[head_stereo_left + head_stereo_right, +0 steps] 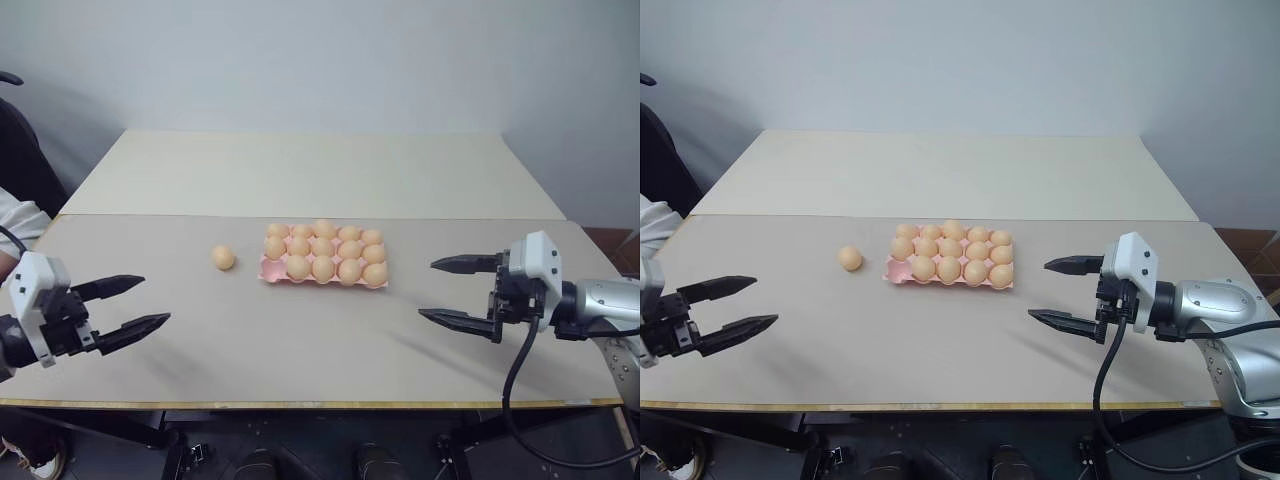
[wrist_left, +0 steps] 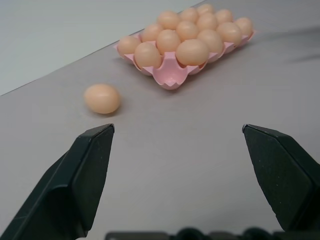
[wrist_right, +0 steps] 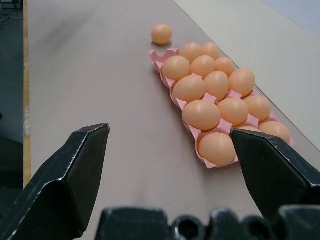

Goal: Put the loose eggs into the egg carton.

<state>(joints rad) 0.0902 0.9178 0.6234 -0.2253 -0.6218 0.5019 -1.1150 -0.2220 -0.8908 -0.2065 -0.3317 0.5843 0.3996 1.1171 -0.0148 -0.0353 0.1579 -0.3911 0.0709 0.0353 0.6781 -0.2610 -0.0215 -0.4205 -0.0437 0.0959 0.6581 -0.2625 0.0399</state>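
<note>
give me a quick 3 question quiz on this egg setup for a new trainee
1. True or false: the left gripper is shut on an egg.
2. How many cups of the egg carton have no egg in them?
A. none
B. one
C. three
3. On which side of the carton does the loose egg lie, the robot's left or right?

Key:
1. False. Both the left and the right gripper are open and hold nothing.
2. B, the near corner cup on the robot's left.
3. Left, resting on the table, apart from the carton.
</note>
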